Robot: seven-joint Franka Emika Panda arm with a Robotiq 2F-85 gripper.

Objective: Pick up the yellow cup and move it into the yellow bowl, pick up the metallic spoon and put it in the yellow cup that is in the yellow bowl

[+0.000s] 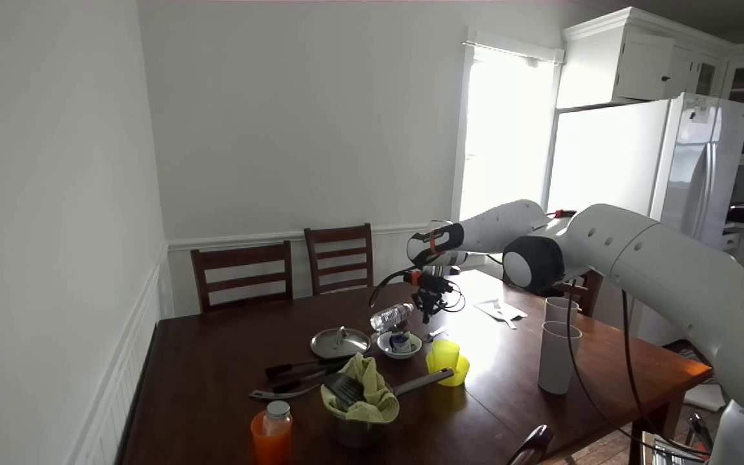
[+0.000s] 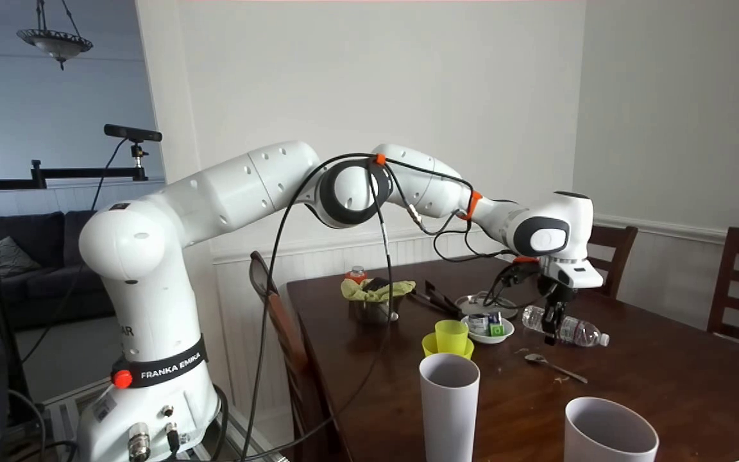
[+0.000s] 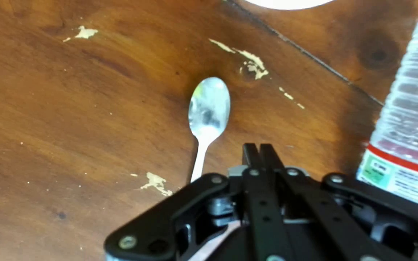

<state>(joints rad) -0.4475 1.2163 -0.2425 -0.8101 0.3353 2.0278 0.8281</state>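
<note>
The yellow cup (image 2: 451,336) stands upright in the yellow bowl (image 2: 428,347). The cup (image 1: 444,355) and the bowl (image 1: 460,376) also show together in an exterior view, near the pot's handle. The metallic spoon (image 3: 209,107) lies on the table in the wrist view, left of and ahead of my fingertips; the lower part of its handle is hidden behind the gripper. The spoon (image 2: 537,359) also shows in an exterior view. My gripper (image 3: 258,146) is shut with nothing between its fingers. It is above the table, between the spoon and the water bottle.
A clear water bottle (image 3: 412,119) lies on its side close to the gripper. A white bowl with small packets (image 2: 504,335) stands near the yellow bowl. A pot with a green cloth (image 1: 378,407), a metal lid (image 1: 327,345) and tall white cups (image 2: 450,410) stand around.
</note>
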